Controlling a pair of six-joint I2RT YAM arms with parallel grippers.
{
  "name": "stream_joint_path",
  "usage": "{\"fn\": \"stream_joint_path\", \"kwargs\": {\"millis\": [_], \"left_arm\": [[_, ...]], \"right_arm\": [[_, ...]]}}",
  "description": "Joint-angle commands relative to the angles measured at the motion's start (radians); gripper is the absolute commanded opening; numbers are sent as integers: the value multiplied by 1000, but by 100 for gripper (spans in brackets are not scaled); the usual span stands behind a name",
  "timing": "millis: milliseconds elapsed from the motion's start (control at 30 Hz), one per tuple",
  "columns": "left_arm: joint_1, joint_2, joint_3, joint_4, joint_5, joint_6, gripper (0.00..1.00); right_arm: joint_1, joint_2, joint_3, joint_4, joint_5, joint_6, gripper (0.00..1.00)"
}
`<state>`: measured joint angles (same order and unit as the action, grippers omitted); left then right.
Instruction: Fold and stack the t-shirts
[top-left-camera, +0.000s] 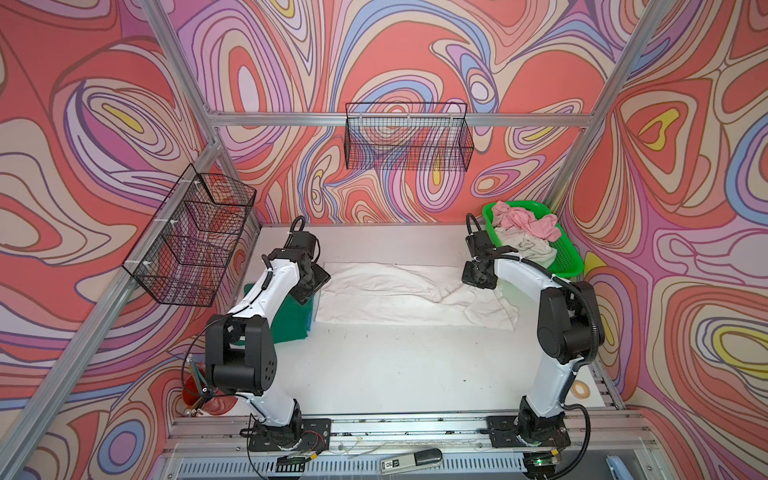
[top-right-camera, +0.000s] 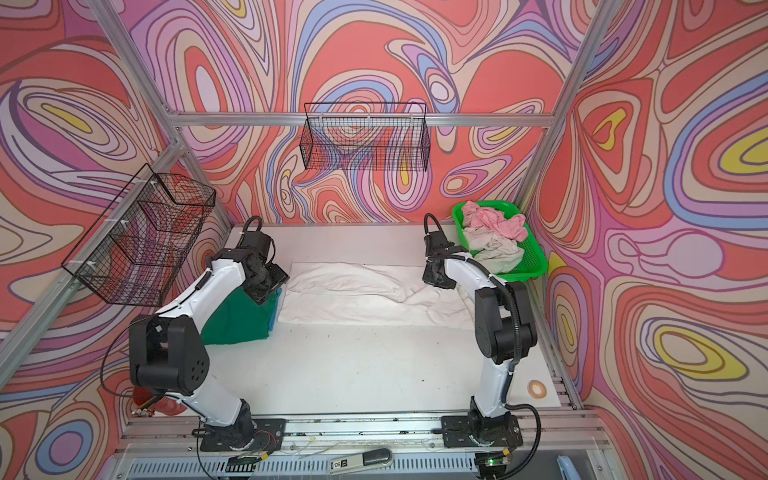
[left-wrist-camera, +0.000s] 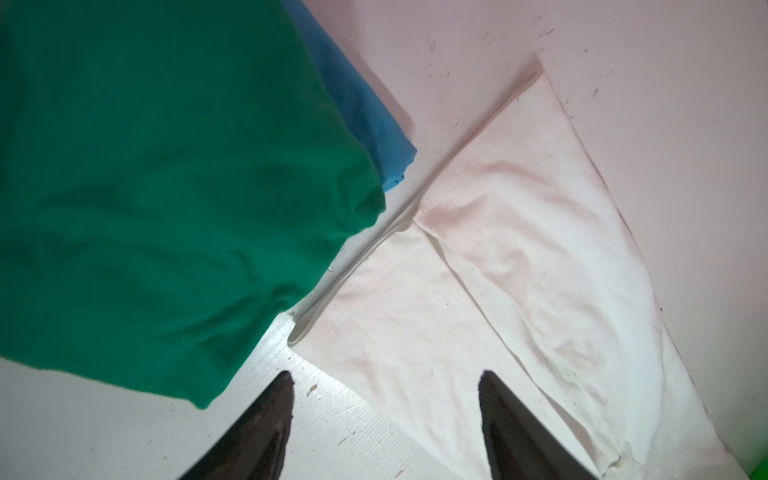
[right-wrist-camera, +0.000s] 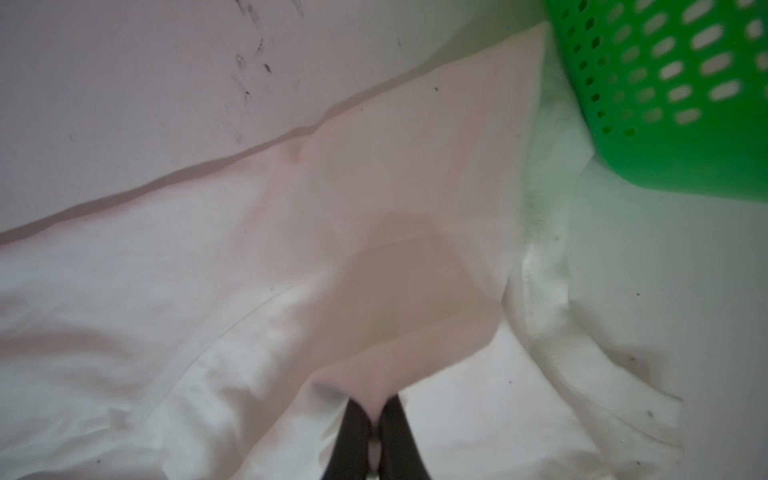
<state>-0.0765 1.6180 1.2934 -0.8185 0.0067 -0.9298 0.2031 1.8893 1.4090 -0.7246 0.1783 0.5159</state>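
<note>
1. White t-shirt lies in a long band across the far half of the table, between the two arms. It is flat at the left end and creased and bunched toward the right.
2. We judge it light, soft and limp. It will sag and drag wherever we do not support it, and a single layer may slip out of a pinch. We would take hold at the hems and corners at both ends and catch every layer.
3. Right gripper is pressed together on a raised fold of this shirt at its right end. The cloth tents up to the fingertips.
4. Left gripper is spread and holds nothing. It hangs over the shirt's left corner, one finger above cloth and the other above bare table.
5. Just beside that corner lies a folded green t-shirt on top of a folded blue cloth. We take this for the stack.
6. Pink t-shirt and off-white t-shirt lie crumpled in the basket at the far right, not yet folded.
</note>
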Motion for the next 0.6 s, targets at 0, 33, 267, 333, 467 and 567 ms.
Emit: {"fn": "stream_joint_path", "kwargs": {"millis": [0,33,267,333,467,567], "left_arm": [[7,-56,-59,-7,-14,30,74],[7,-74,-76,-4,-17,36,74],[10,-112,-151,19,-16,54,78],[11,-111,-158,25,-9,55,78],[11,-106,-152,23,5,63,79],[11,-111,-151,19,7,68,80]], "right_arm": [[-5,5,41,1,-18,8,0],[-5,9,50,1,-20,8,0],[-5,71,120,-42,-6,-6,0],[-5,93,134,-52,-4,-9,0],[-5,120,134,-52,-8,-20,0],[-5,135,140,-49,-23,-25,0]]}}
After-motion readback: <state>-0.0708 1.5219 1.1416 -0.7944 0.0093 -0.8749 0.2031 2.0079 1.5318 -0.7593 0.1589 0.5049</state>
